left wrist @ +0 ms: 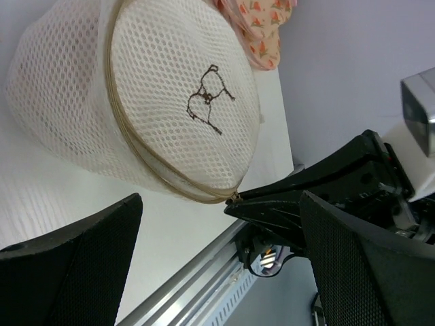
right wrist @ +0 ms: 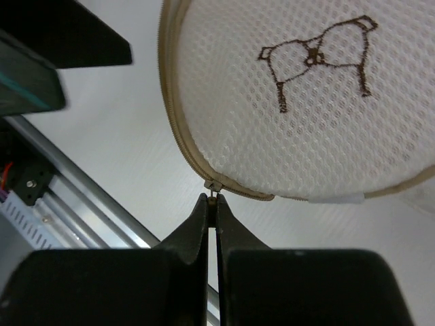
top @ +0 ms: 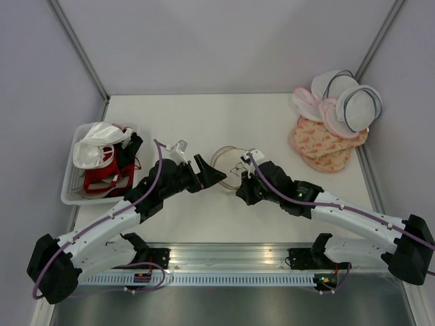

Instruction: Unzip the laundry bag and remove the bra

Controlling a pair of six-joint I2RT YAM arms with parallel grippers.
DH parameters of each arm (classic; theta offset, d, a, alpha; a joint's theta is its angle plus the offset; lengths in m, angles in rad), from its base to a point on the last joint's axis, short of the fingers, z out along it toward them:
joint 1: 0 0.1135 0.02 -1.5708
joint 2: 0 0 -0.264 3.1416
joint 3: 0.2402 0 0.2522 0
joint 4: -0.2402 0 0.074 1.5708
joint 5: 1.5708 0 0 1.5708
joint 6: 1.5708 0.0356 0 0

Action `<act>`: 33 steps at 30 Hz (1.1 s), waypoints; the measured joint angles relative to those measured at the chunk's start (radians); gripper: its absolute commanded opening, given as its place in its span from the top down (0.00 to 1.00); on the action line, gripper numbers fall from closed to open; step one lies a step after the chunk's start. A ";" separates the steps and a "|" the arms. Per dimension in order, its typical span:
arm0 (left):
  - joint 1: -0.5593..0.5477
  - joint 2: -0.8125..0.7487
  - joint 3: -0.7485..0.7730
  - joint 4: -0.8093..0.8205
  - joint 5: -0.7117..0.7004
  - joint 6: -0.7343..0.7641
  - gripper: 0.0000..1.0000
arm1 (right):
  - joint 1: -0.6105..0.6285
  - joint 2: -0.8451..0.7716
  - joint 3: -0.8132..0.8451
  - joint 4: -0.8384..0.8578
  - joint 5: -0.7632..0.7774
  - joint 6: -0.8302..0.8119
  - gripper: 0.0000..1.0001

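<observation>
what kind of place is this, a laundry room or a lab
Most likely a robot lab test cell, not a home: a white table walled by blank grey panels, a left arm and right arm bolted to an aluminium rail, and laundry props, a basket of bras and piled mesh bags.

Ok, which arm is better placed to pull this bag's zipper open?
Right: the right gripper is shut on the zipper pull at the laundry bag's rim. The left gripper sits open beside the bag, holding nothing.

The laundry bag (top: 228, 160) lies mid-table, tray (top: 67, 197) left, other bags (top: 332, 136) back right
</observation>
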 measured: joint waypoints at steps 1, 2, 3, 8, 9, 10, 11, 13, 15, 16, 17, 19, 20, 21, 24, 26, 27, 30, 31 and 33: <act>-0.004 0.001 -0.010 0.006 0.002 -0.014 0.01 | 0.000 0.000 -0.001 0.021 -0.027 -0.003 0.99; -0.009 0.009 -0.020 0.013 0.005 -0.028 0.02 | 0.000 0.000 -0.001 0.038 -0.047 -0.004 1.00; -0.014 0.021 -0.028 0.018 0.008 -0.040 0.02 | 0.000 0.000 -0.001 0.059 -0.068 -0.005 1.00; -0.063 0.115 -0.077 0.071 0.022 -0.095 0.14 | 0.000 0.000 -0.002 0.112 -0.147 -0.008 0.99; -0.067 0.126 -0.087 0.092 0.024 -0.106 0.18 | 0.000 0.000 -0.006 0.109 -0.153 -0.009 1.00; -0.072 0.135 -0.098 0.120 0.027 -0.117 0.29 | 0.000 0.003 -0.009 0.108 -0.159 -0.009 1.00; -0.076 0.142 -0.111 0.151 0.028 -0.132 0.34 | 0.000 0.004 -0.011 0.106 -0.166 -0.010 1.00; -0.082 0.144 -0.127 0.201 0.029 -0.149 0.55 | 0.000 0.010 -0.011 0.100 -0.172 -0.010 0.99; -0.084 0.144 -0.131 0.229 0.024 -0.161 0.68 | 0.001 0.011 -0.011 0.088 -0.172 -0.010 1.00; -0.084 0.143 -0.133 0.237 0.018 -0.166 0.79 | 0.001 0.011 -0.011 0.079 -0.167 -0.010 1.00; -0.084 0.142 -0.135 0.240 0.009 -0.172 0.84 | 0.001 0.011 -0.011 0.072 -0.163 -0.011 1.00; -0.085 0.138 -0.138 0.242 -0.002 -0.180 0.93 | 0.006 0.011 -0.012 0.058 -0.149 -0.010 1.00; -0.087 0.135 -0.138 0.242 -0.006 -0.182 0.96 | 0.006 0.010 -0.013 0.053 -0.145 -0.010 1.00; -0.087 0.131 -0.140 0.242 -0.010 -0.183 0.98 | 0.006 0.009 -0.014 0.045 -0.139 -0.010 1.00; -0.088 0.114 -0.157 0.240 -0.034 -0.188 0.98 | 0.010 0.008 -0.016 0.017 -0.113 -0.007 1.00; -0.088 0.108 -0.167 0.240 -0.044 -0.193 0.98 | 0.011 0.008 -0.016 -0.005 -0.092 -0.003 1.00; -0.088 0.108 -0.171 0.240 -0.048 -0.196 0.98 | 0.011 0.008 -0.016 -0.012 -0.084 -0.002 1.00; -0.089 0.107 -0.172 0.241 -0.050 -0.203 0.85 | 0.014 0.007 -0.016 -0.021 -0.069 0.005 0.99; -0.089 0.107 -0.172 0.241 -0.050 -0.204 0.79 | 0.014 0.006 -0.016 -0.022 -0.066 0.006 1.00; -0.089 0.107 -0.172 0.239 -0.056 -0.208 0.53 | 0.014 -0.001 -0.016 -0.035 -0.050 0.008 1.00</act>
